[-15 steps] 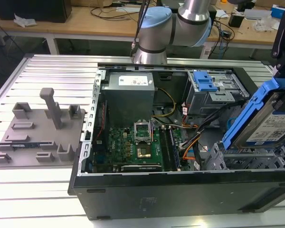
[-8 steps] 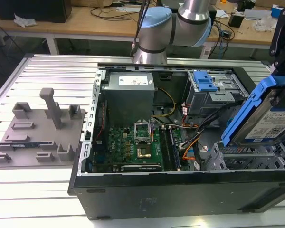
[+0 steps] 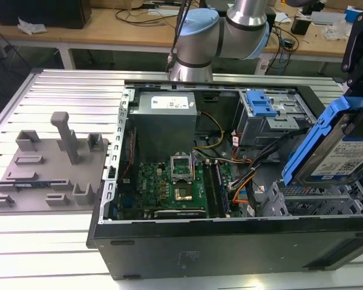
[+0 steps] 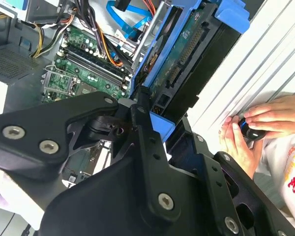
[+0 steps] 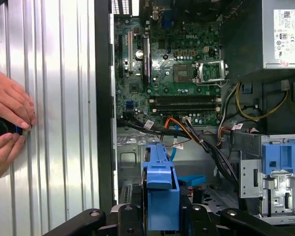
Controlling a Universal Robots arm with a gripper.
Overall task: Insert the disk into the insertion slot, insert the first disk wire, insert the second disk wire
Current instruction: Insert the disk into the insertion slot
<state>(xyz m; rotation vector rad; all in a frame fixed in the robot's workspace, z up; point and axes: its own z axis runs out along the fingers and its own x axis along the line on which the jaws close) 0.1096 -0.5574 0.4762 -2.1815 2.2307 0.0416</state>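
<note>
Blue-framed disk [image 3: 342,151] pinched tilted in gripper [image 5: 161,216] above insertion slot [image 3: 314,199]; likely to jam on its rim or snag cables [image 3: 243,183] if skewed

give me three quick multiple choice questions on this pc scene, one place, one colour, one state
1. Where is the disk? A at the exterior view's far left; B over the insertion slot, at the exterior view's right; C dead centre.
2. Its carrier frame is: A red; B grey; C blue.
3. The disk is: A seated flat in the slot; B lying loose; C tilted, held by the pincer.
Answers: B, it is over the insertion slot; C, the plastic is bright blue; C, the pincer clamps it at a slant.
</note>
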